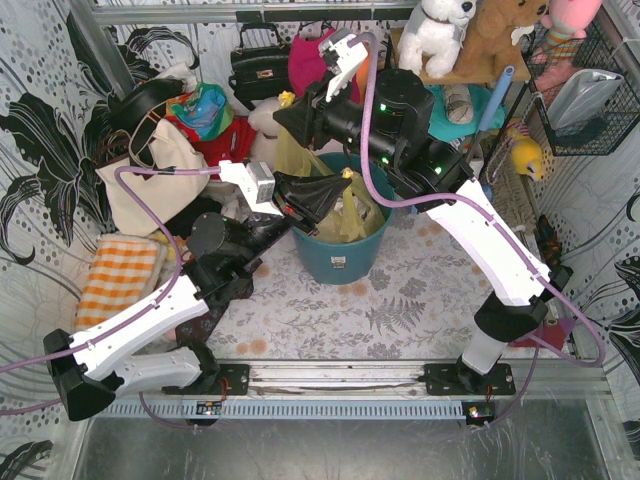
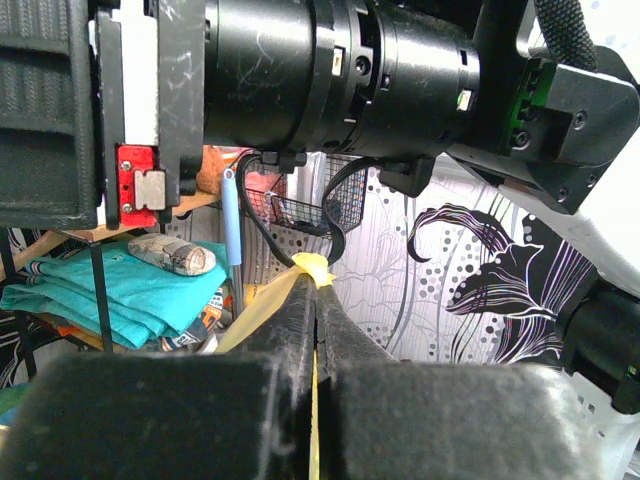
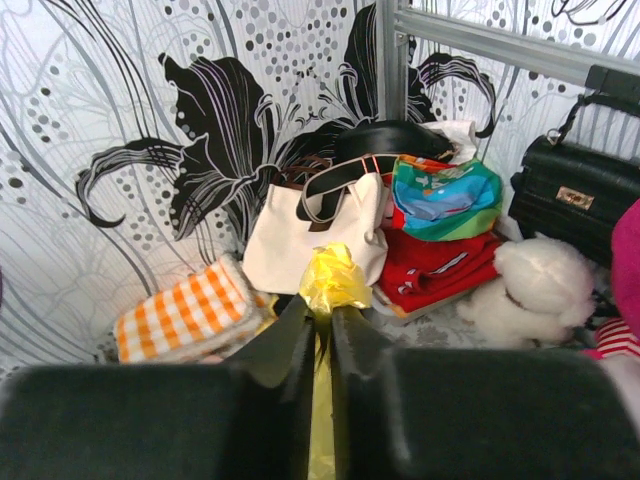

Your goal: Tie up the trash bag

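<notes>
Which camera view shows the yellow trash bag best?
The top external view: it shows the trash bag sitting in the teal bucket. The wrist views show only yellow strips pinched in the left gripper and right gripper.

the trash bag (image 1: 352, 222) sat in the bucket (image 1: 322, 255) at mid worktop (image 1: 420, 285). my left jaws pinched it above the rim, and my right jaws pinched it further back and to the left. the tote bag (image 1: 150, 175) lay far left, behind the folded cloth (image 1: 120, 280).
</notes>
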Motion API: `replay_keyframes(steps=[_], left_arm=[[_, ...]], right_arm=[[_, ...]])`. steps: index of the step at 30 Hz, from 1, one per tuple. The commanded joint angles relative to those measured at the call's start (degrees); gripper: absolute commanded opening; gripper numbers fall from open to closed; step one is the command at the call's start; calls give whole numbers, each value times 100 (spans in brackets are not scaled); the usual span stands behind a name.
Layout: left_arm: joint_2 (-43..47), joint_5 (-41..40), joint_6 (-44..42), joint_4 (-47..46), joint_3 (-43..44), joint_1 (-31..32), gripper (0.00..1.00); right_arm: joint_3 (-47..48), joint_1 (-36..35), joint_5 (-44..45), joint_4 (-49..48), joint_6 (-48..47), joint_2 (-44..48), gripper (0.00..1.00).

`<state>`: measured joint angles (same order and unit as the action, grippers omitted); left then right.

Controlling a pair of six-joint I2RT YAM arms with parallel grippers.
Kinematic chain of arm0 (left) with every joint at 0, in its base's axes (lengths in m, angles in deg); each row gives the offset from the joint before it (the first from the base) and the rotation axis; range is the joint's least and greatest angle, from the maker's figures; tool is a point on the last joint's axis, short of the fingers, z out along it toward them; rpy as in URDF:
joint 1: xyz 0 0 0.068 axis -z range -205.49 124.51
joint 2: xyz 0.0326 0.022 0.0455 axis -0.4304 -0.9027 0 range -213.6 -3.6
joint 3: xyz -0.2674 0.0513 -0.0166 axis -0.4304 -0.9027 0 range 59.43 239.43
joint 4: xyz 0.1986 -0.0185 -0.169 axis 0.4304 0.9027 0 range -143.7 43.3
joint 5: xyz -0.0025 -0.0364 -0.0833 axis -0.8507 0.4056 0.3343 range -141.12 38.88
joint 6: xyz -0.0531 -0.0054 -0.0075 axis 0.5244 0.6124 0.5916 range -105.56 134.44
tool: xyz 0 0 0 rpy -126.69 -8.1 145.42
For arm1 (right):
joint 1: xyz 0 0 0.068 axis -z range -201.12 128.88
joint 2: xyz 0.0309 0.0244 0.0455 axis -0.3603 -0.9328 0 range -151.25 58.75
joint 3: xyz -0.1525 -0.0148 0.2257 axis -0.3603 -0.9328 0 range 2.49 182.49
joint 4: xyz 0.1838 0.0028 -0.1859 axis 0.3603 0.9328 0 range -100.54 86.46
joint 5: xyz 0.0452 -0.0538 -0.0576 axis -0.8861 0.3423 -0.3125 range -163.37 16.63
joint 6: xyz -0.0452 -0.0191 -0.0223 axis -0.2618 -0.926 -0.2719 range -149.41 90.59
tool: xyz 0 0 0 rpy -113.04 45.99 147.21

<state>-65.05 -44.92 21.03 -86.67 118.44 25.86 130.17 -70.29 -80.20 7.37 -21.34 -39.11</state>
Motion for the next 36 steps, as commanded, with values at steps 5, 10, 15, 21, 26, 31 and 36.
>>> replay_keyframes(steps=[5,10,15,21,26,31,36], left_arm=[[-165,-30,-128,-292,388,15,0],[-468,-28,-330,-419,742,15,0],[-703,-248,-503,-656,918,-8,0],[-677,-827,-490,-1179,730,-106,0],[-693,-769,-308,-1408,622,-283,0],[-744,-494,-184,-1445,608,-395,0],[-705,-483,-78,-1561,468,-449,0]], right_arm=[[-36,-31,67,-369,-184,204,0],[20,-18,183,-290,-336,198,0],[-117,135,611,-227,-218,435,0],[-994,664,682,-625,268,926,0],[-1486,763,701,-782,412,1234,0],[-2045,845,670,-967,738,1585,0],[-2852,878,685,-1426,1152,2026,0]])
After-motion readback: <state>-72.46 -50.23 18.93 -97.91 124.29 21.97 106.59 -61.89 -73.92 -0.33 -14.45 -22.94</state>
